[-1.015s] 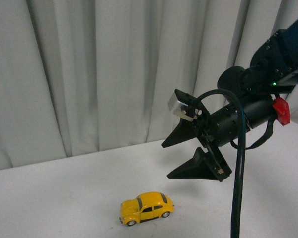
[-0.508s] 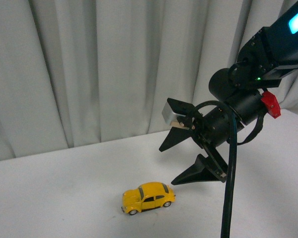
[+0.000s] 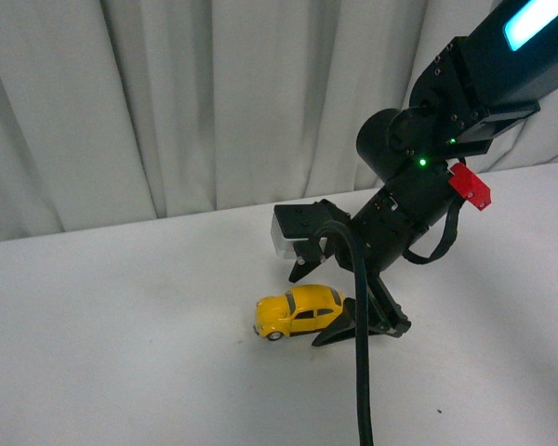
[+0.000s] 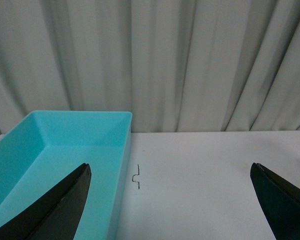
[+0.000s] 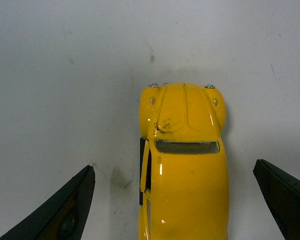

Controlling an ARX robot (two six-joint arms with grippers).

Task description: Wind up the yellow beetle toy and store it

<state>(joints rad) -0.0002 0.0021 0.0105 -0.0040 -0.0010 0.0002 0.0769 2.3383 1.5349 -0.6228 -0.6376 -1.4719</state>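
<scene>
Soft, even light gives faint shadows and small glints on the yellow beetle toy [image 5: 186,170].

- A pale grey curtain [image 3: 167,102] hangs in deep vertical folds across the whole back, down to the table's far edge.
- The table [image 3: 121,353] is white and matte; the right wrist view shows faint grey scuffs on it.
- The light is soft and even, and shadows are weak.

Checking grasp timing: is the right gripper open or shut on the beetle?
Open: the right gripper has its fingers wide of the yellow beetle toy, table showing on both sides.
</scene>
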